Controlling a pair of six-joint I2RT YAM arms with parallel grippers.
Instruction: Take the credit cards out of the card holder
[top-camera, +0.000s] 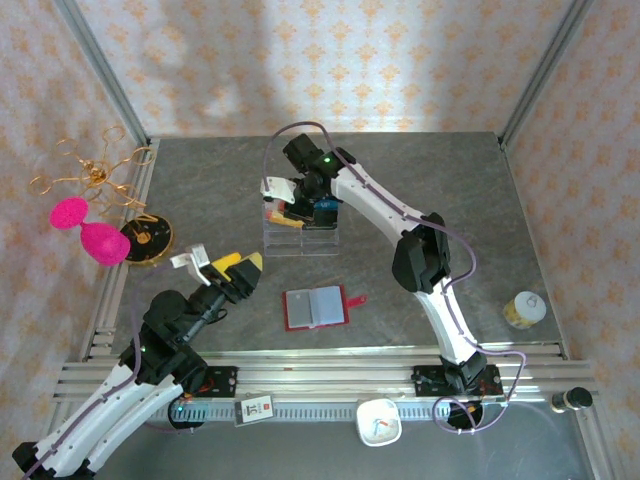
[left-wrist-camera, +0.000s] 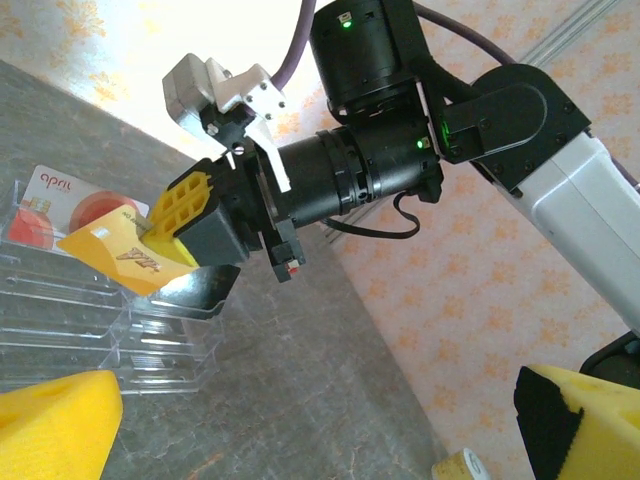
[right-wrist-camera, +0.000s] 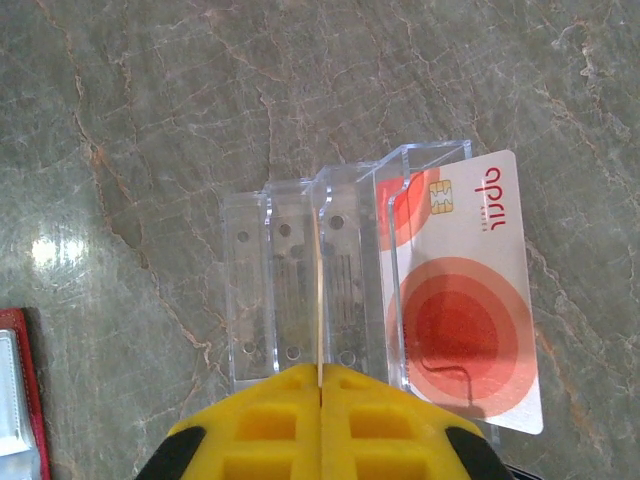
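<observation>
**Right gripper**: the jaws are closed on the gold card, held by the middle of one long edge directly above the stand. The card is on edge, and its long axis runs across the fingertips, in line with the stand's middle slot. From the right wrist it reads as a thin line over that slot. The red-and-white card sits in the slot beside it. Whether the gold card's far edge has entered the slot cannot be told.

**Left gripper**: the jaws are wide apart with nothing between them. It is to the near left of the stand, well apart from it.

**Wallet**: it lies open and flat on the near side of the stand, apart from it. The left gripper is the nearer one to it. Whether its sleeves hold more cards cannot be told.

**Assessment:** the coming move turns on keeping the card's plane parallel to the slot walls. A straight push down into the slot should seat it, while a twist would likely catch a divider.
</observation>
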